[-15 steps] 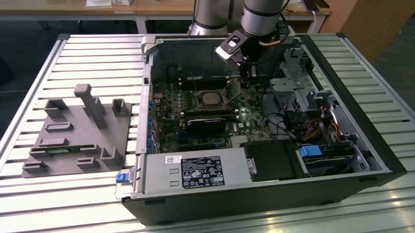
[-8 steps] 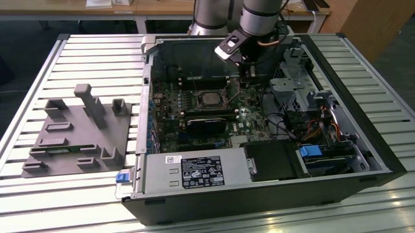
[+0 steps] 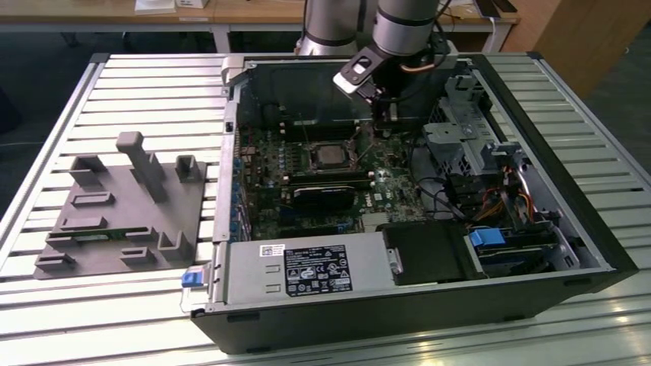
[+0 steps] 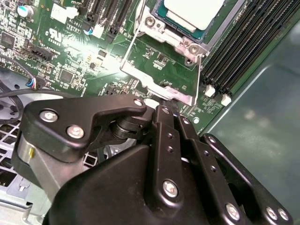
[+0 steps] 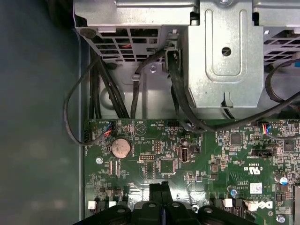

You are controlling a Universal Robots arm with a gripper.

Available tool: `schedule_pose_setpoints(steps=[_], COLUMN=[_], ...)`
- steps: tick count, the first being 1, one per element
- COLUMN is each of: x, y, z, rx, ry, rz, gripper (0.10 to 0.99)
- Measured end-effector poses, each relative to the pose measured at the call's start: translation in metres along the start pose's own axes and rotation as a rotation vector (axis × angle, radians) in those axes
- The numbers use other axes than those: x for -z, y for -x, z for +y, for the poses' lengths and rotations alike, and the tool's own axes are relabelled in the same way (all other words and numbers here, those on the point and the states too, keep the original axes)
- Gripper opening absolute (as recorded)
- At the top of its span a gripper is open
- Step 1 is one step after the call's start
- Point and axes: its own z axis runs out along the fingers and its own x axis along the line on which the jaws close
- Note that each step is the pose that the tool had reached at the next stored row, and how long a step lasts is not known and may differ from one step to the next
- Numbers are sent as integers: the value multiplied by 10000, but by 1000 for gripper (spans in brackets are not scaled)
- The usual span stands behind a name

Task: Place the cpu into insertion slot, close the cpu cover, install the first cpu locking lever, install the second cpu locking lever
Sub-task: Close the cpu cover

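The arm (image 3: 405,27) reaches straight down, its pincer (image 5: 161,186) closed tip to tip.

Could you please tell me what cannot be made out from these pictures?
- cpu: cut off by the picture's edge in the second wrist view; too small in the exterior view.
- locking lever end: behind the gripper in the second wrist view, so contact is unclear.
- cpu cover: whether latched, too small in the exterior view.

Table (image 3: 152,84): slatted metal; PC case (image 3: 407,324) set on it.
Jig (image 3: 117,206): grey, laid at the exterior view's left of case.
PSU (image 3: 305,268): silver, labelled; blue tab (image 3: 194,278) just beside.
Coin cell (image 5: 120,148): seated on green mobo (image 5: 101,180); cables (image 5: 174,84) draped near.
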Motion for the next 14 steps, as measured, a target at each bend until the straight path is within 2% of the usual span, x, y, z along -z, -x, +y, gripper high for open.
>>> schedule_pose_setpoints(steps=[14], x=[0], y=[2], z=[-84], rx=[0], ry=[0], rz=[0], gripper=[106])
